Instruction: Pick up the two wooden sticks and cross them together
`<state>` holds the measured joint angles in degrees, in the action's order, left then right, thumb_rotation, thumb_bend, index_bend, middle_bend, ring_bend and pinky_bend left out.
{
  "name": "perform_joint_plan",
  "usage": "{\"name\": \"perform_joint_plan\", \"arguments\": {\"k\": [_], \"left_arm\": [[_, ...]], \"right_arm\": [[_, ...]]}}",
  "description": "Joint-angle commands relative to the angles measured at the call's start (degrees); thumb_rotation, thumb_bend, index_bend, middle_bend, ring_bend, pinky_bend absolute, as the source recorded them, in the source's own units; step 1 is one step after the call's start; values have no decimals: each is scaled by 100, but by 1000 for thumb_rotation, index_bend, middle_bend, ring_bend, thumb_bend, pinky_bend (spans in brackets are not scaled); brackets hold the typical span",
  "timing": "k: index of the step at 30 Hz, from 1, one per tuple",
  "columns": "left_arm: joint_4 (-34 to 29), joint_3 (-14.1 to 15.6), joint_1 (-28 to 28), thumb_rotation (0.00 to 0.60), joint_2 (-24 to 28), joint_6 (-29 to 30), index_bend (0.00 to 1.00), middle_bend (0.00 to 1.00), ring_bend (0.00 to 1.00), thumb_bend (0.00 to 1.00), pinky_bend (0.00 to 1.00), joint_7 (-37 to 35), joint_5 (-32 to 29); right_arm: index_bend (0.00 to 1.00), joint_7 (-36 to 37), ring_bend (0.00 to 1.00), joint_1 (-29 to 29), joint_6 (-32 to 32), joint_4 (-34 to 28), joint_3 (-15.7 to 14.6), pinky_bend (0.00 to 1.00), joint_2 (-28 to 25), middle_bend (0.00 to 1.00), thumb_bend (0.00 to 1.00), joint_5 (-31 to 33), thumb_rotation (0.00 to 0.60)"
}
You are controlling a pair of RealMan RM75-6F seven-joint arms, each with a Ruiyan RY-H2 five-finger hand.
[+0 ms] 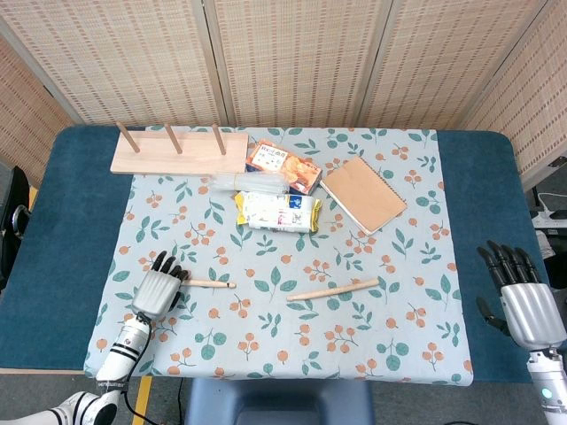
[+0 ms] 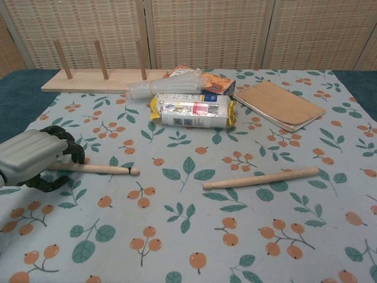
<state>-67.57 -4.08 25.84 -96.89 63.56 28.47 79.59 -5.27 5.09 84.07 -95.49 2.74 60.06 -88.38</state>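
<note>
Left hand (image 2: 29, 159): lay at the left edge of the floral cloth (image 1: 292, 345), fingers (image 2: 69, 147) curled down over the left end of the left wooden stick (image 2: 103, 169); could not tell whether really grasping it or only resting on it.
Left wooden stick: lay flat on the cloth, free end pointing right, well apart from the other stick.
Peg board (image 1: 177, 152): stood at the far left of the counter (image 1: 62, 230), pegs upright.
Clear plastic bag (image 2: 165, 88): lay behind the snack packet (image 1: 276, 212), touching it.
Orange box (image 1: 283, 166): lay just beside the peg board, behind the snack packet.
Right wooden stick (image 2: 262, 177): lay flat on the cloth near the middle, a little slanted, touched by no hand.
Notebook (image 1: 362, 194): lay closed, right of the orange box.
Right hand (image 1: 523, 301): was at the right edge of the counter, seen only in the head view, fingers (image 1: 505, 259) released and spread, holding nothing.
</note>
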Motion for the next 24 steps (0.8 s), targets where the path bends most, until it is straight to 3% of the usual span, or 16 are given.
{"name": "perform_joint_plan", "arguments": {"k": [1, 17, 24], "left_arm": [[95, 10, 10, 600, -38, 9, 378, 355, 165, 428, 114, 27, -29], [502, 58, 23, 600, -214, 138, 532, 523, 288, 434, 134, 74, -29], [789, 82, 41, 600, -340, 550, 785, 752, 395, 498, 134, -585, 344]], "right_arm": [[0, -8, 0, 2, 1, -1, 2, 0, 2, 0, 335, 4, 600], [0, -48, 0, 0, 20, -3, 25, 0, 23, 0, 335, 56, 600], [0, -105, 0, 28, -40, -7, 8, 0, 58, 0, 335, 50, 600]]}}
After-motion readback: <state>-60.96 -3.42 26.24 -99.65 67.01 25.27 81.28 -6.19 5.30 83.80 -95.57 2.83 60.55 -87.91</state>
